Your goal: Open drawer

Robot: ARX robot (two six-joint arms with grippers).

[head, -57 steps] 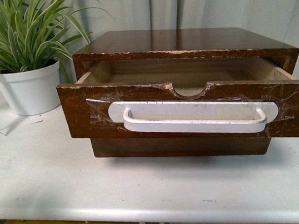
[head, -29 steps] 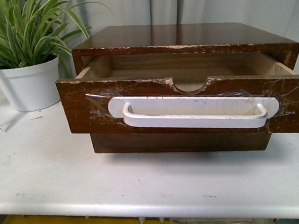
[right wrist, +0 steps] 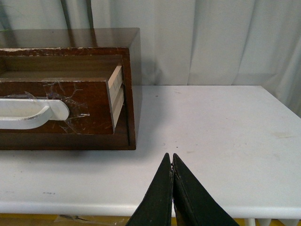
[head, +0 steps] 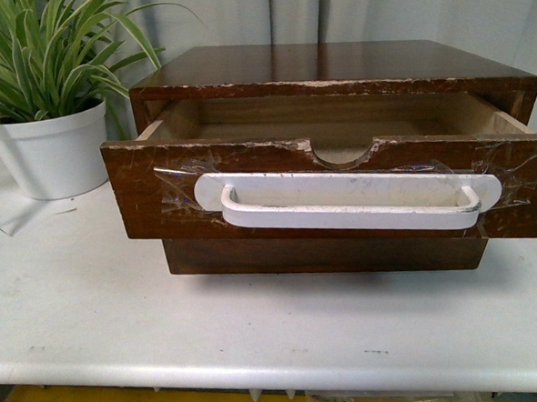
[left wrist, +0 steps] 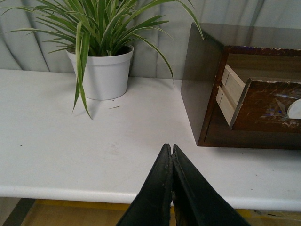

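I judge the job essentially done: the drawer (head: 332, 193) stands pulled well out of its dark cabinet (head: 333, 69), filling the middle of the front view, pale wood showing inside. Neither of my arms touches it. My left gripper (left wrist: 171, 150) and right gripper (right wrist: 171, 160) each sit at the bottom centre of their wrist views, fingers pressed together on nothing. The drawer front is dark brown and chipped along its notched top edge, with a long white handle (head: 349, 205) taped across.
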